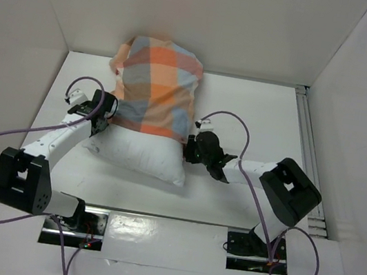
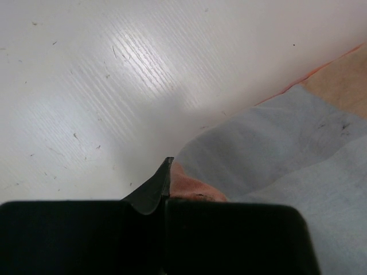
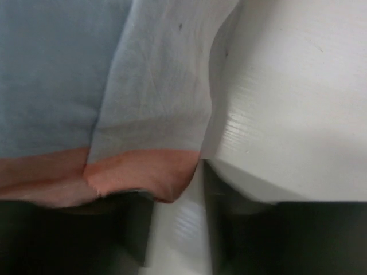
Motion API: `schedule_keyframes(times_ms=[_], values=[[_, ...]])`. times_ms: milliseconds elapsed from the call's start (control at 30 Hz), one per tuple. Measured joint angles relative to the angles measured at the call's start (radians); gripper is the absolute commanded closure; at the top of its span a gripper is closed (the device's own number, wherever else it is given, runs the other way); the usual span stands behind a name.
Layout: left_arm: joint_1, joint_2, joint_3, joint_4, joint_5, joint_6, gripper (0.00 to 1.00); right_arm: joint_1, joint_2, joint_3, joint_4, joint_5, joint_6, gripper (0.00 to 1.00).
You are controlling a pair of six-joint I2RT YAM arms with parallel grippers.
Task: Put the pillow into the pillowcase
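The checked pillowcase [image 1: 156, 88] is pulled over the far part of the white pillow [image 1: 142, 155], whose near part sticks out towards the arms. My left gripper [image 1: 102, 119] is at the left edge of the pillowcase opening. In the left wrist view it [image 2: 166, 184] is shut, with the orange hem of the pillowcase [image 2: 192, 189] pinched in it. My right gripper [image 1: 189, 147] is at the right edge of the opening. In the right wrist view it [image 3: 178, 223] is open, with the orange hem [image 3: 143, 172] lying over its left finger and bare table showing between the fingers.
White walls enclose the table [image 1: 257, 114] at the back and on both sides. A metal rail [image 1: 308, 143] runs along the right side. Purple cables [image 1: 240, 129] loop from both arms over the table.
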Motion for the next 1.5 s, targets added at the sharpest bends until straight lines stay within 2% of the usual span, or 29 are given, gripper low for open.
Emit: schedule_keyframes(times_ms=[67, 100, 133, 367, 633, 767, 1133, 1200, 1300, 1500], values=[[0.0, -0.002, 0.0, 0.0, 0.001, 0.001, 1.0, 0.01, 0.023, -0.005, 0.026, 0.033, 0.011, 0.82], [0.0, -0.003, 0.0, 0.0, 0.002, 0.002, 1.0, 0.011, 0.027, -0.009, 0.039, 0.05, 0.018, 0.94], [0.0, -0.007, 0.0, 0.0, 0.003, 0.002, 1.0, 0.011, 0.028, -0.01, 0.049, 0.067, 0.026, 1.0], [0.0, -0.058, -0.002, 0.0, 0.025, 0.008, 1.0, 0.021, -0.01, -0.047, 0.078, 0.184, 0.069, 1.0], [-0.003, -0.206, -0.011, -0.019, 0.091, 0.044, 1.0, 0.032, -0.288, -0.074, -0.021, 0.278, 0.074, 1.0], [-0.006, -0.277, 0.035, -0.051, 0.122, 0.069, 1.0, 0.032, -0.408, -0.063, -0.098, 0.296, 0.075, 1.0], [-0.004, -0.308, 0.208, -0.093, 0.208, 0.157, 1.0, -0.023, -0.43, 0.128, -0.335, 0.249, 0.055, 1.0], [-0.003, -0.307, 0.256, -0.109, 0.244, 0.187, 1.0, -0.053, -0.425, 0.201, -0.413, 0.217, 0.046, 1.0], [-0.003, -0.283, 0.389, -0.143, 0.303, 0.24, 1.0, -0.12, -0.378, 0.407, -0.541, 0.162, 0.02, 1.0], [-0.003, -0.112, 0.883, -0.164, 0.495, 0.34, 1.0, -0.327, -0.203, 1.012, -0.743, -0.032, -0.026, 1.0]])
